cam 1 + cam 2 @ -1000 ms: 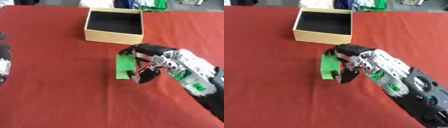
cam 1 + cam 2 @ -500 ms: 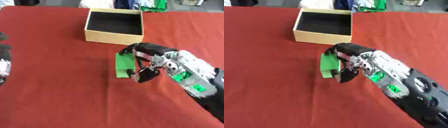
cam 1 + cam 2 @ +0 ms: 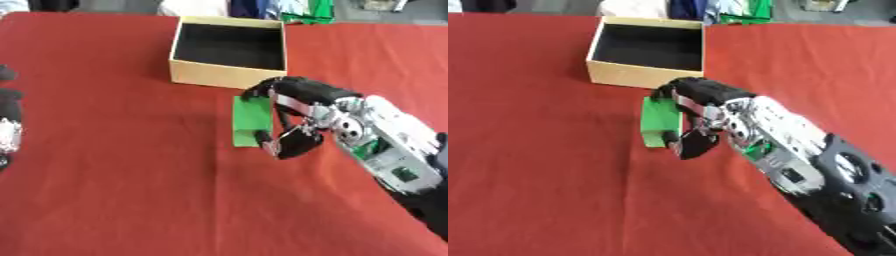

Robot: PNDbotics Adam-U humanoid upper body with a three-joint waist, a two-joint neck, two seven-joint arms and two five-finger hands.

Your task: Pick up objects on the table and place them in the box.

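At the far left edge I see my left hand raised above the red bench; I cannot tell how its fingers stand. The green block is held just above the cloth, just in front of the open box. My right hand has its fingers curled over the block's far end, thumb at the near end.
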